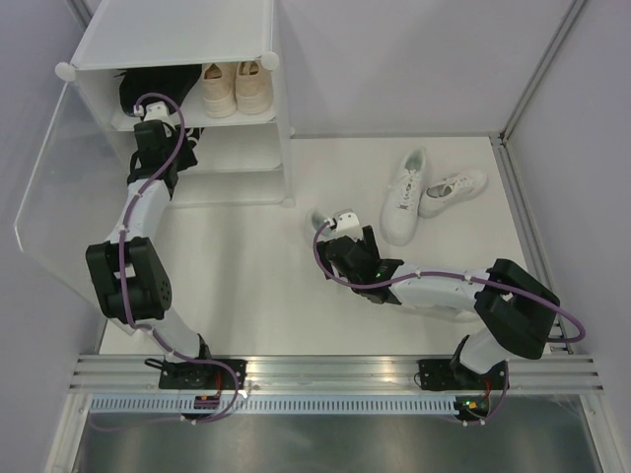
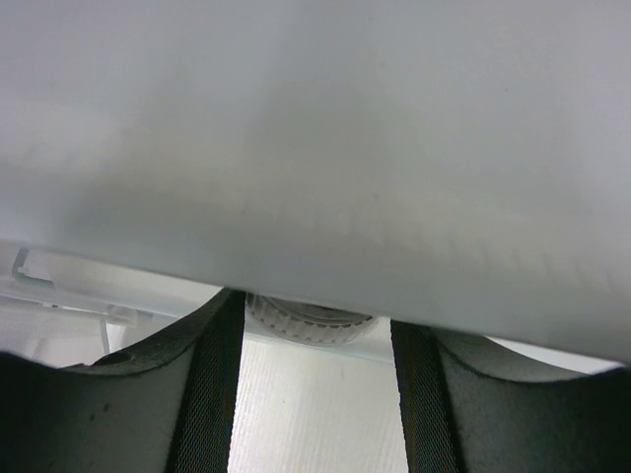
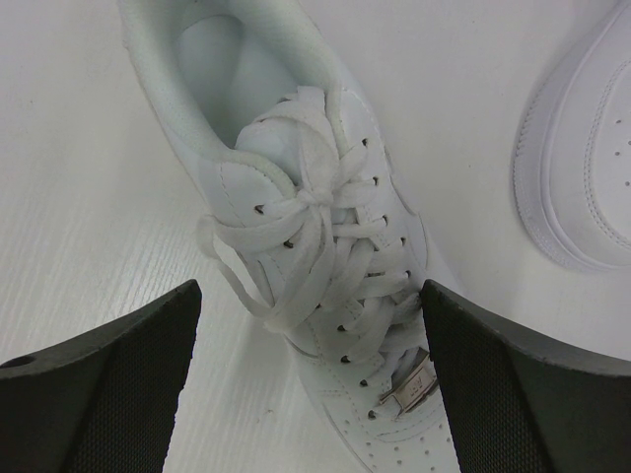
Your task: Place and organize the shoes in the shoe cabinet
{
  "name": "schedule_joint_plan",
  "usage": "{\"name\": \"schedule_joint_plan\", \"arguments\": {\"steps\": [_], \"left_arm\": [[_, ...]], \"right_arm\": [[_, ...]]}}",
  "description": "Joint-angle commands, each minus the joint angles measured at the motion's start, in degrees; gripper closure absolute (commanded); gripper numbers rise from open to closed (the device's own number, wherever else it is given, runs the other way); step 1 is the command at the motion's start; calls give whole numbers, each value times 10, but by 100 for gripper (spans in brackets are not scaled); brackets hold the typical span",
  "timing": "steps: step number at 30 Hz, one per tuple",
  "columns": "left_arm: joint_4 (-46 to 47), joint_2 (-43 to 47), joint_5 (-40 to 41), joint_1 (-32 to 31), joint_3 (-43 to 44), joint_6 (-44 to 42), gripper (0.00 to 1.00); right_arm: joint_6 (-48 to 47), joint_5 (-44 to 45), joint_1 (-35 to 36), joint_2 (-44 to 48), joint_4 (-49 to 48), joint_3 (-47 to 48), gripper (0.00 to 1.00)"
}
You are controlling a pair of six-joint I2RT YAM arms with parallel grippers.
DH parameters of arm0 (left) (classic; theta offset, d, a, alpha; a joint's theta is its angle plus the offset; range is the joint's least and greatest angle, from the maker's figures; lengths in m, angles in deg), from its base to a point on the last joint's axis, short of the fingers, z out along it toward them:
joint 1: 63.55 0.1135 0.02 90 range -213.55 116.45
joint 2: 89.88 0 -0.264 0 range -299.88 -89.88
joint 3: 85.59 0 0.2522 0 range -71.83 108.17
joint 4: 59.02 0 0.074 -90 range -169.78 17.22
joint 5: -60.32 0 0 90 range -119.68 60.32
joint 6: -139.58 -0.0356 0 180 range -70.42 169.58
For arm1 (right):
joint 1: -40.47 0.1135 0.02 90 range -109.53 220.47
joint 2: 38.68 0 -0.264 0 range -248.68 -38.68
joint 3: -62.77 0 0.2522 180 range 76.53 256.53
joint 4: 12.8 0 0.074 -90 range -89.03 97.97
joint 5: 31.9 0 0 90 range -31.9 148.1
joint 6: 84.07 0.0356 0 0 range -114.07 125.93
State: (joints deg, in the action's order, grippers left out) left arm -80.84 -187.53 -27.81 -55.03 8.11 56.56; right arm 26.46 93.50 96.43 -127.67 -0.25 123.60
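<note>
**Top external view**
- Shoe cabinet [image 1: 177, 34]: upper left of the frame, standing on the white worktop [image 1: 246, 286]. Its frosted door panel [image 1: 44, 187] stands open toward the left edge.
- Beige pair [image 1: 237, 89]: side by side on the uppermost visible shelf, in its right half.
- Black shoe [image 1: 148, 89]: on the same shelf, left of the beige pair.
- Left tool [image 1: 163, 123]: reaching into the cabinet's open front, just below the black shoe. Its fingers cannot be made out here.
- Right tool [image 1: 330, 225]: centre of the frame, over the near white shoe [image 1: 317, 219], of which only one end shows.
- Middle white shoe [image 1: 402, 197] and far white shoe [image 1: 455, 189]: right of centre on the worktop, close together and outside the cabinet.

**Left wrist view**
- Left tool [image 2: 314, 340]: two dark fingers [image 2: 202, 394] at the bottom edge, spread apart with something most likely held between the pads.
- White panel [image 2: 315, 148]: a blurred cabinet surface filling the upper two-thirds. Which panel it is cannot be told.
- Ribbed round part [image 2: 306, 320]: white, between the fingertips, under the panel's edge.

**Right wrist view**
- Right tool [image 3: 313, 291]: fingers [image 3: 118, 384] spread wide in the bottom corners, one on each side of the near white shoe. Bare worktop [image 3: 99, 197] shows between the left-of-frame finger and the shoe, so nothing is clamped.
- Near white shoe [image 3: 296, 197]: laced and upright on the worktop, its opening toward the top of the frame. A small metal lace tag [image 3: 409, 384] sits at lower right.
- Middle white shoe [image 3: 582, 168]: part of it shows at the right edge, apart from the near one.
</note>
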Motion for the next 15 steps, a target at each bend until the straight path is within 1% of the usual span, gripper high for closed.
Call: {"name": "schedule_joint_plan", "arguments": {"steps": [1, 4, 5, 6, 15], "left_arm": [[77, -32, 39, 3, -30, 24, 64], [102, -20, 35, 2, -63, 33, 63], [108, -16, 35, 2, -71, 36, 61], [111, -16, 35, 3, -82, 37, 60], [147, -11, 40, 3, -127, 51, 62]], "right_arm": [[-1, -2, -2, -10, -4, 20, 4], [-1, -3, -2, -13, -1, 21, 4], [-1, -3, -2, -13, 0, 22, 4], [-1, -2, -2, -13, 1, 23, 4], [2, -2, -2, -19, 6, 27, 4]]}}
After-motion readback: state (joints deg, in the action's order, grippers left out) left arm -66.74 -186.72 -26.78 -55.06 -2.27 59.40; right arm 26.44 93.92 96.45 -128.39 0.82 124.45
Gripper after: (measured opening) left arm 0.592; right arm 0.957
